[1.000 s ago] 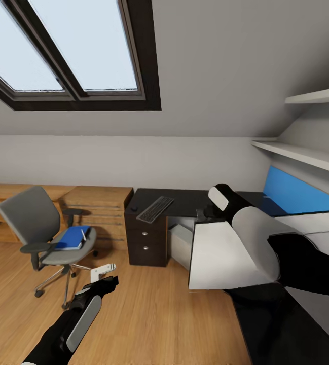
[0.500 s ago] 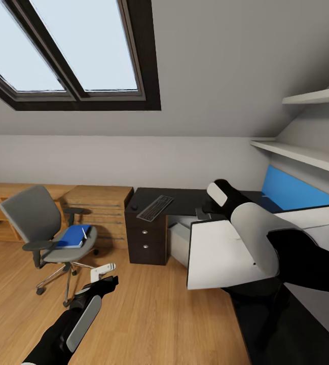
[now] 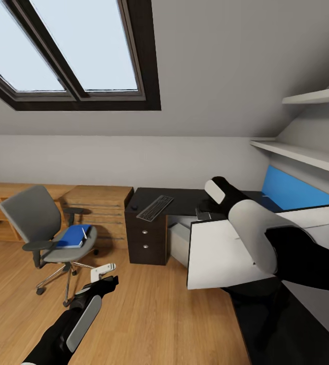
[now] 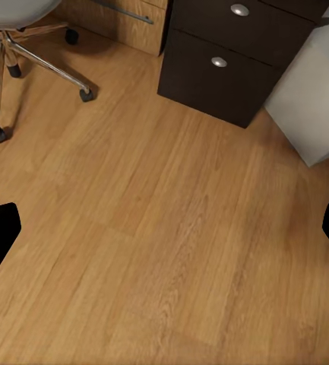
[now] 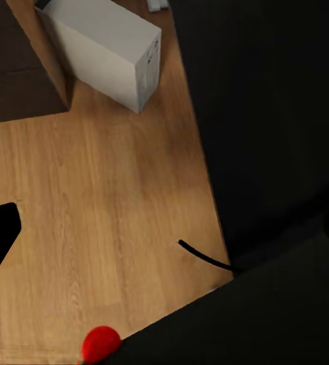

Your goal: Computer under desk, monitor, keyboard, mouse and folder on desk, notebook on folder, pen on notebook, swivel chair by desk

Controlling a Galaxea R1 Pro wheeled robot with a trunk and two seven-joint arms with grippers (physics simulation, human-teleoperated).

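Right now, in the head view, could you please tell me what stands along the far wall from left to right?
swivel chair with the folder → wooden drawer chest → dark cabinet → keyboard → blue back panel

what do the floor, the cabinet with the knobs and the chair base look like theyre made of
Floor: wood planks, matt, with visible grain and seams. Cabinet: probably dark-stained wood or laminate, with metallic-looking knobs. Swivel chair base: seemingly chromed metal, bright and reflective.

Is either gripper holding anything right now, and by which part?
Left gripper is open over the floor, holding nothing. Right gripper sits at the white panel's top edge; a hold cannot be told.
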